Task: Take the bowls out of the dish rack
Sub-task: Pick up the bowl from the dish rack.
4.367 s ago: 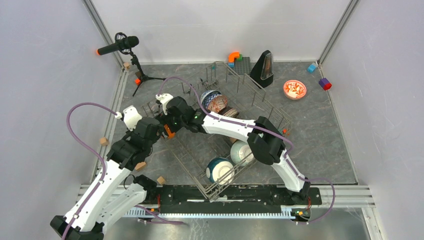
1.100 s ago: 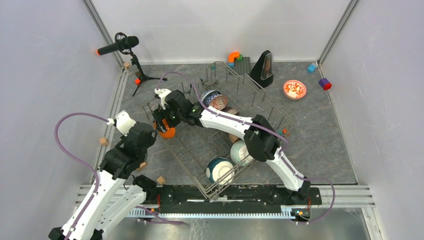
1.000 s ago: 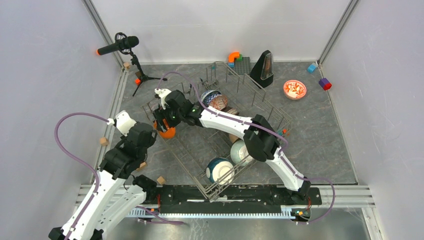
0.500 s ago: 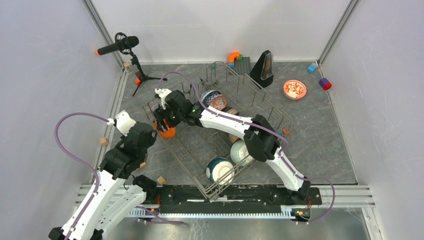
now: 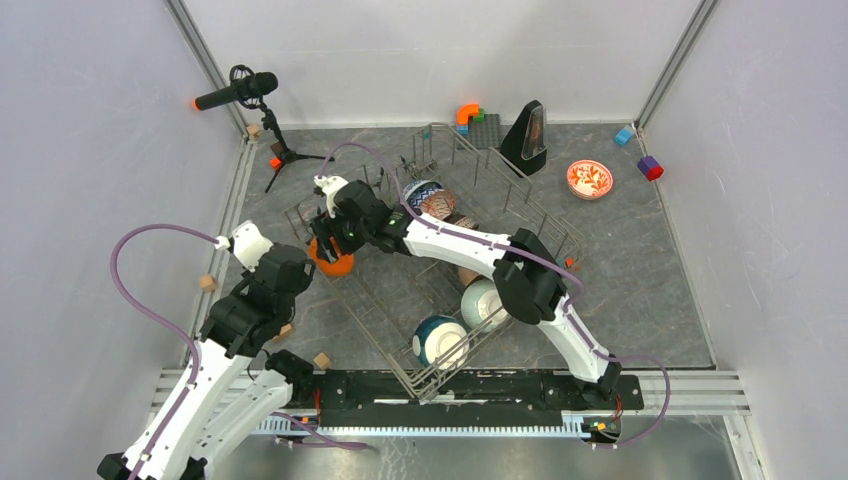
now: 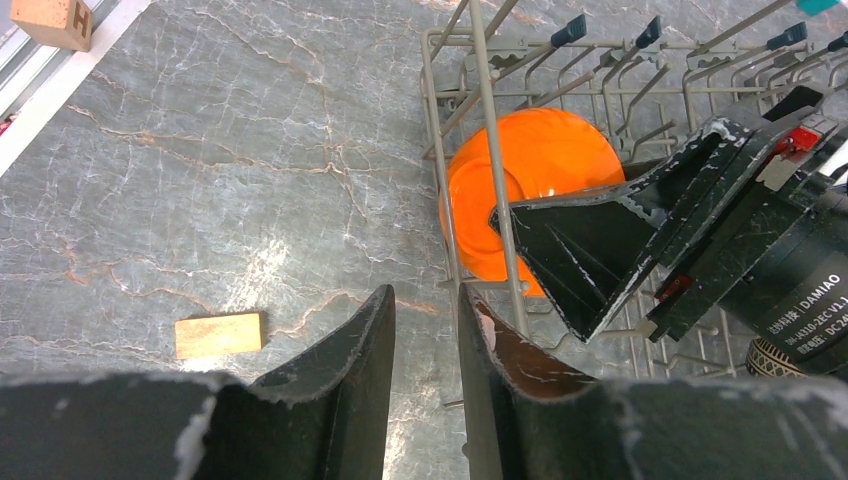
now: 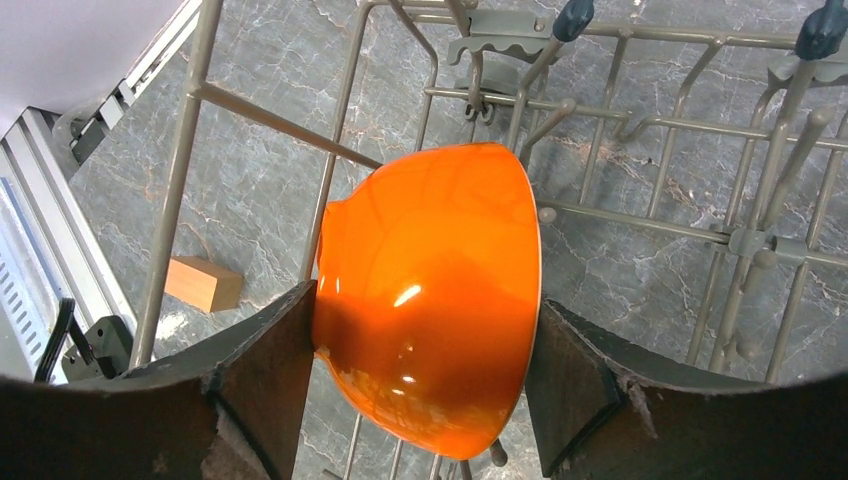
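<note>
Although its lower part is being hidden by the fingers, an orange bowl is being clamped on both sides by the right gripper at the left corner of the dish rack. Whether it is resting on the wires cannot be told. The left gripper is being held just outside that corner, fingers narrowly parted and empty.

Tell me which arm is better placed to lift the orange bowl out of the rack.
Right. The right gripper has its jaws against both sides of the orange bowl inside the dish rack. The left gripper hangs outside the rack's wall, jaws narrowly apart and empty.
</note>
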